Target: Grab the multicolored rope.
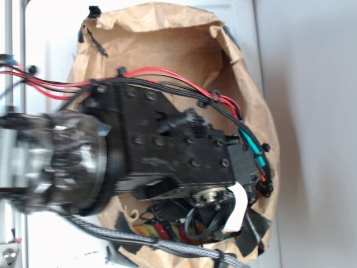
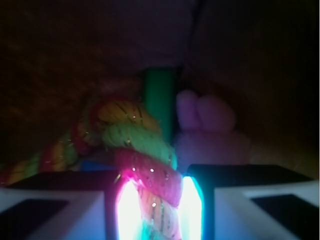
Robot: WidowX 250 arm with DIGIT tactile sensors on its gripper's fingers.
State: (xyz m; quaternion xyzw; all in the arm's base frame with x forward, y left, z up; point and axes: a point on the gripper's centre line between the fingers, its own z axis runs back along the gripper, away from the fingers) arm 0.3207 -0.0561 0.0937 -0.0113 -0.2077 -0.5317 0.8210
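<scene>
Exterior view: the arm enters from the left of the frame and reaches, wrist first, into a brown paper bag [image 1: 184, 39] that fills the centre. The black wrist housing and its red and black wiring cover most of the bag's interior. The tool [image 1: 223, 220] is largely hidden beneath the housing at lower centre, so its state cannot be read here. A short striped stretch of the multicolored rope [image 1: 153, 230] shows at the bottom of the bag, just below the housing. A grey braided cable [image 1: 167, 244] runs along the lower edge, outside the work. The bag lies on a pale surface [image 1: 318, 111].

Wrist view: the bag's interior is dark. The multicolored rope [image 2: 145, 165] runs from the left edge of the frame, arches up to centre, then drops straight down between the two fingers [image 2: 55, 205] at the bottom of the frame. Its long axis at that point lies roughly along the tool's reach, not across it. The fingers are drawn in on either side of the rope, which fills the lit gap between them; judged to be pinching the rope. A green post [image 2: 159, 95] stands behind, and a pale purple plush [image 2: 210, 127] sits just right of centre, clear of the fingers.

Judgement: the grip appears made; the coming move turns on a straight lift out of the bag.
</scene>
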